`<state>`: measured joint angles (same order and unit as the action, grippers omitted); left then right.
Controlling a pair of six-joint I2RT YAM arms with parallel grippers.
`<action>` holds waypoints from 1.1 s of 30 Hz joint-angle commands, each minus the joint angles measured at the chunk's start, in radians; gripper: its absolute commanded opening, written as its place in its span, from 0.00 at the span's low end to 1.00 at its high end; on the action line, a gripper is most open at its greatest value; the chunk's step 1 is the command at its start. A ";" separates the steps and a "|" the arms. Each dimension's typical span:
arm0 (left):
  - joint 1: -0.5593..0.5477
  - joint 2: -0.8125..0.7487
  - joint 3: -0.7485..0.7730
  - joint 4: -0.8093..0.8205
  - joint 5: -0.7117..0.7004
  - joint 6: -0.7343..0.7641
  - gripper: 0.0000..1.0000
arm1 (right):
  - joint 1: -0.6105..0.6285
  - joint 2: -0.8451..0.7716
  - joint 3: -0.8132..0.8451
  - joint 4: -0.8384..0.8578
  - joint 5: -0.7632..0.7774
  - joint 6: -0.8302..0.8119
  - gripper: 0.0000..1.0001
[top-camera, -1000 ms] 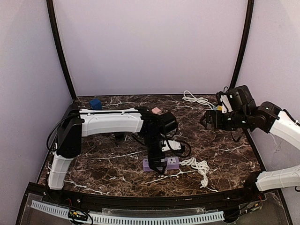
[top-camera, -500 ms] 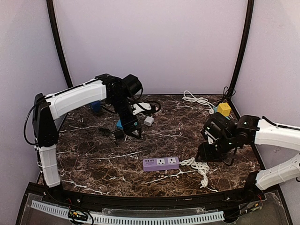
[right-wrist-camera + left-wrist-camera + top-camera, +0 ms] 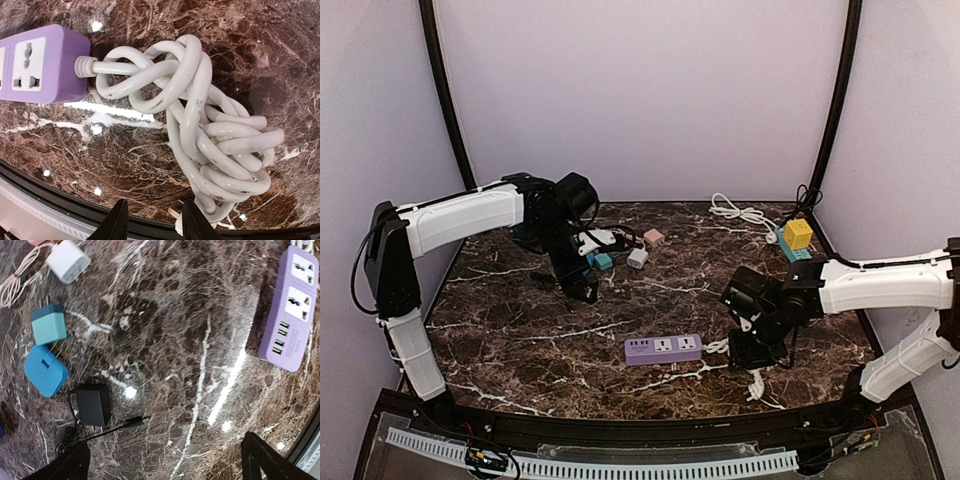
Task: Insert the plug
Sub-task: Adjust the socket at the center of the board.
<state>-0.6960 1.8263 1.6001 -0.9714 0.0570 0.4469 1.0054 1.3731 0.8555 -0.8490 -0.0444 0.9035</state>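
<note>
The purple power strip [image 3: 663, 348] [image 3: 292, 310] [image 3: 40, 65] lies flat near the table's front, sockets up. Its white cable [image 3: 210, 130] is coiled at its right end, and the cable's white plug [image 3: 176, 220] rests on the marble. My right gripper [image 3: 155, 222] [image 3: 752, 355] hangs low over that coil. Its jaws stand a narrow gap apart, with the white plug just beside one finger and nothing clamped. My left gripper [image 3: 167, 462] [image 3: 582, 290] is wide open at the back left. It hovers near a black adapter [image 3: 92, 405] with a thin black lead.
A teal cube plug [image 3: 48, 325], a blue adapter [image 3: 45, 371] and a white adapter [image 3: 68, 260] lie near the black one. A pink adapter [image 3: 654, 237], a yellow block [image 3: 798, 233] and a loose white cable [image 3: 740, 212] sit toward the back. The black front rail runs just below the coil.
My left arm left the power strip and swung to the back-left adapters. My right arm came down from the back right to the cable coil, its jaws narrowing.
</note>
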 commanded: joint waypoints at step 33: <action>0.231 0.111 -0.178 0.299 0.028 0.129 0.73 | -0.088 0.008 0.215 -0.011 0.099 -0.358 0.56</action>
<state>-0.4648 1.9053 1.4044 -0.6975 0.0906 0.5289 0.9115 1.3933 1.0561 -0.8673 0.0723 0.5507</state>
